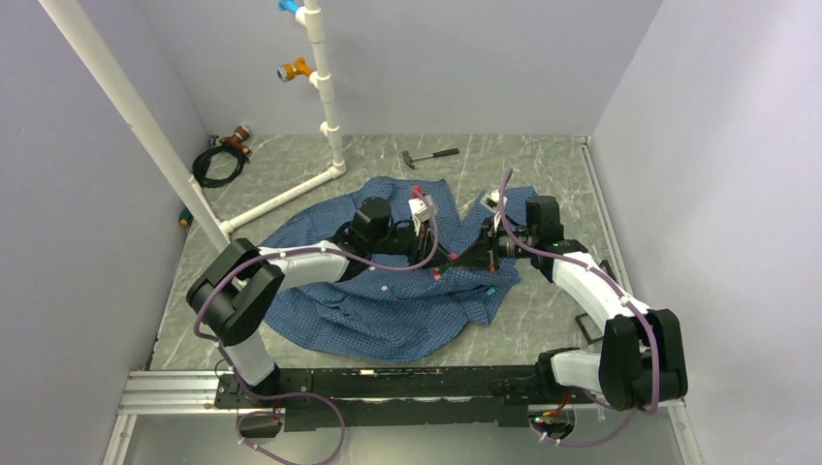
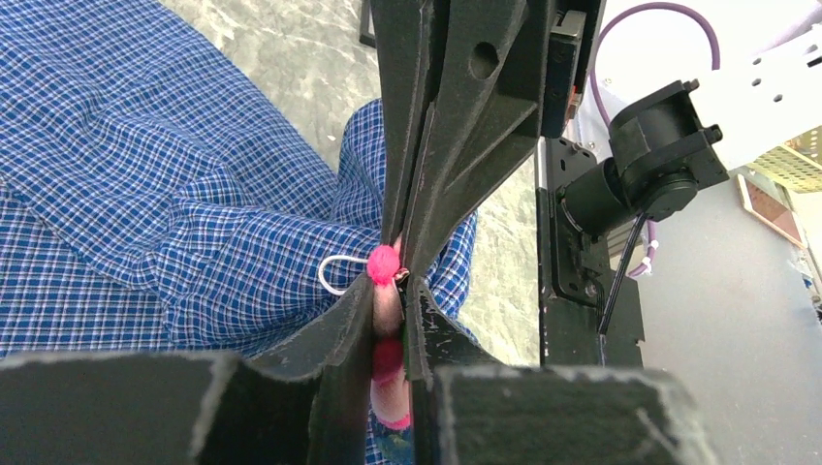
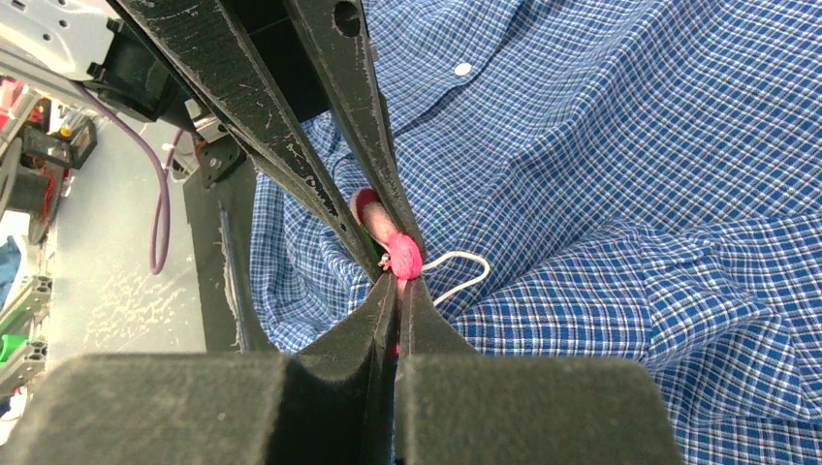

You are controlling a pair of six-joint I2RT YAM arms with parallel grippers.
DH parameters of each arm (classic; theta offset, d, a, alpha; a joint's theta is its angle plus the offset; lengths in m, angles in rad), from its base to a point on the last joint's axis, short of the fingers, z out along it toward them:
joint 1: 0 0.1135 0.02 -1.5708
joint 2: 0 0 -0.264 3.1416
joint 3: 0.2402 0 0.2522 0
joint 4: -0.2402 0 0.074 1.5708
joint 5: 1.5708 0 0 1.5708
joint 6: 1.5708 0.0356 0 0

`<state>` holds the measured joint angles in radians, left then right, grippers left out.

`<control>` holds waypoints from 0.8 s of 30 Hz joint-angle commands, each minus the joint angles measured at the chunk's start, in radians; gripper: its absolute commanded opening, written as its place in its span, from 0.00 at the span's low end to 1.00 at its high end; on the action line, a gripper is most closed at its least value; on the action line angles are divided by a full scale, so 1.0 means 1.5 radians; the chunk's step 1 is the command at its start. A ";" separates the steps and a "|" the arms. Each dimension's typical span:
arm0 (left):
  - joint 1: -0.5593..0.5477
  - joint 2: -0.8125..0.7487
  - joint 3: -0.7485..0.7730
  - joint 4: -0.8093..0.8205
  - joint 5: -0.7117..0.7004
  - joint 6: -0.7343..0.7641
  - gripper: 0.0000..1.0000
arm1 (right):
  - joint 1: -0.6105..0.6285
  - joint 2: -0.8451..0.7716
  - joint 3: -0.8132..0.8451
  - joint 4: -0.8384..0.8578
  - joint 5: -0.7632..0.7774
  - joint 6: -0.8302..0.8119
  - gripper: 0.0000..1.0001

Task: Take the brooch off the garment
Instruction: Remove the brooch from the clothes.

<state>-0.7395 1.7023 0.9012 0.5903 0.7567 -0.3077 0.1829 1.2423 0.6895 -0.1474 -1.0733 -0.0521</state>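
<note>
Top external: grey table (image 1: 543, 165), pale walls (image 1: 436, 68) — left gripper (image 2: 388, 310) and right gripper (image 3: 395, 295) stood tip to tip over the garment (image 1: 388, 310), both pinching the brooch (image 3: 404, 257).

Both arms lean in over the blue checked shirt (image 1: 388, 310) rumpled on the worktop (image 1: 543, 174). The left gripper (image 1: 441, 266) and right gripper (image 1: 458, 259) meet tip to tip mid-shirt, with a pink speck of brooch (image 1: 453, 256) between them. A hammer (image 1: 429, 155) lies beyond.
</note>
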 commanded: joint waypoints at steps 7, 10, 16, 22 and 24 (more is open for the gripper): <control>-0.003 -0.012 0.036 -0.104 -0.076 0.061 0.14 | 0.002 -0.032 0.000 0.020 -0.022 -0.005 0.00; 0.005 -0.019 0.030 -0.110 -0.064 0.067 0.19 | -0.001 -0.033 0.001 0.019 -0.018 -0.008 0.00; 0.018 -0.031 0.030 -0.125 -0.049 0.077 0.35 | -0.004 -0.035 0.001 0.017 -0.016 -0.011 0.00; 0.026 -0.037 0.029 -0.130 -0.044 0.082 0.39 | -0.006 -0.032 0.001 0.015 -0.014 -0.016 0.00; 0.026 -0.039 0.025 -0.115 -0.027 0.079 0.41 | -0.005 -0.030 0.001 0.015 -0.014 -0.016 0.00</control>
<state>-0.7216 1.6764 0.9367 0.4191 0.7189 -0.2214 0.1787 1.2263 0.6842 -0.1482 -1.0470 -0.0635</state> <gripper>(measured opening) 0.394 0.018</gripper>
